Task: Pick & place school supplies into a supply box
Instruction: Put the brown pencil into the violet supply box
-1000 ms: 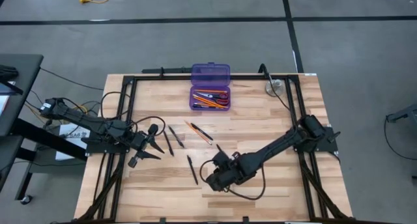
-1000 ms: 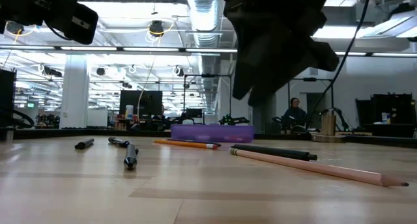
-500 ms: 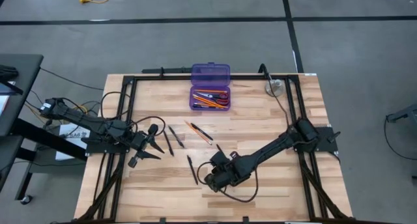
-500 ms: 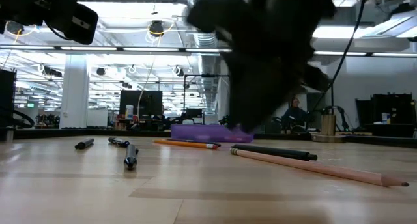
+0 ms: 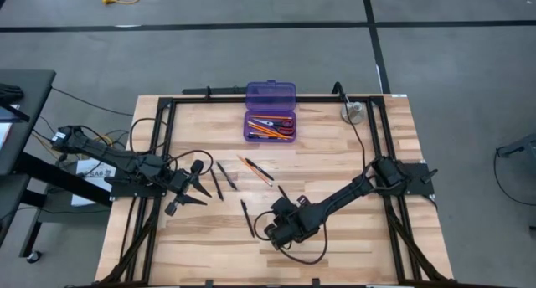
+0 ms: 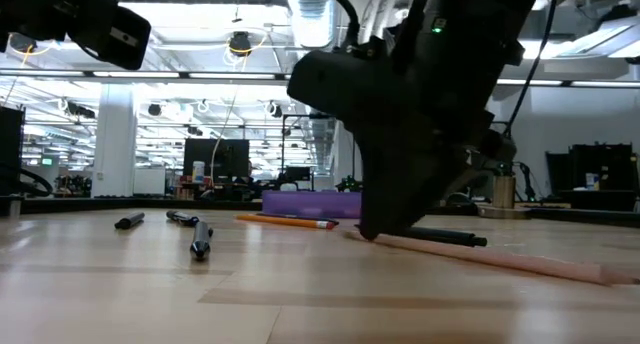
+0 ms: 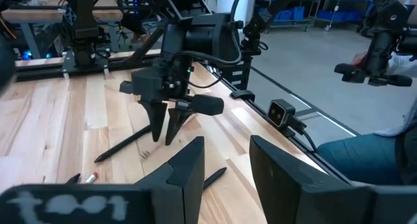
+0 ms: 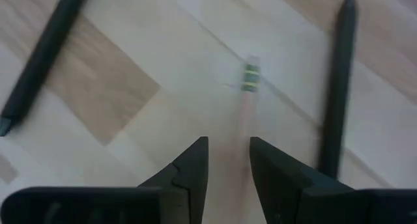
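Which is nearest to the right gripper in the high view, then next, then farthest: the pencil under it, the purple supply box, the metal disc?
From the right gripper, low near the table's middle:
1. The pencil, directly beneath, lined up between its open fingers.
2. The supply box, lid open, at the table's far edge.
3. The metal disc, in the far right corner.
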